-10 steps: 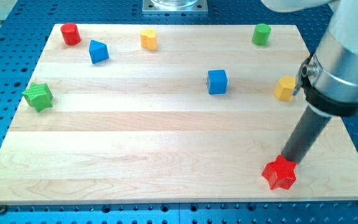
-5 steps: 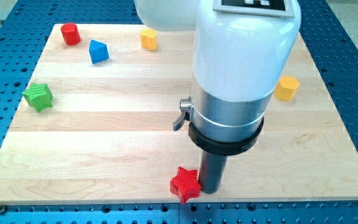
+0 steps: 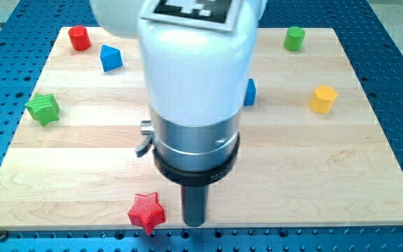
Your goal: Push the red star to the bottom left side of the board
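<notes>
The red star (image 3: pixel 147 212) lies near the board's bottom edge, a little left of the middle. My tip (image 3: pixel 194 223) stands just to the star's right, with a small gap between them as far as the view shows. The arm's large white and grey body covers the middle of the board.
A green star (image 3: pixel 43 108) sits at the left edge. A red cylinder (image 3: pixel 80 38) and a blue block (image 3: pixel 110 57) are at the top left. A blue cube (image 3: pixel 249 92) is partly hidden behind the arm. A green cylinder (image 3: pixel 294 38) and a yellow block (image 3: pixel 322 99) are on the right.
My tip has swept leftward along the bottom edge, pushing the red star from the bottom right to left of centre. The arm now hides the yellow block at the top.
</notes>
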`<state>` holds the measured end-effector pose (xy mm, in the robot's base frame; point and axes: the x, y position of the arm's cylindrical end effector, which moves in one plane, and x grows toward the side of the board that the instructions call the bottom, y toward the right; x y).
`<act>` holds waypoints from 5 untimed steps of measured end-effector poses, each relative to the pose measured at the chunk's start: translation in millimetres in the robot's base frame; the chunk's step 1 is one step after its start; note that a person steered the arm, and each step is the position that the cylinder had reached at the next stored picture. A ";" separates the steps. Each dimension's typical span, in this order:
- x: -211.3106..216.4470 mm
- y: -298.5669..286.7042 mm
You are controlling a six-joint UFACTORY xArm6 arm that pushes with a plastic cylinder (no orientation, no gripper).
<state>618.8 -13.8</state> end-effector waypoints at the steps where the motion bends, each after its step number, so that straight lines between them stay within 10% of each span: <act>1: -0.7 -47.0; 5: -43.7 -206.5</act>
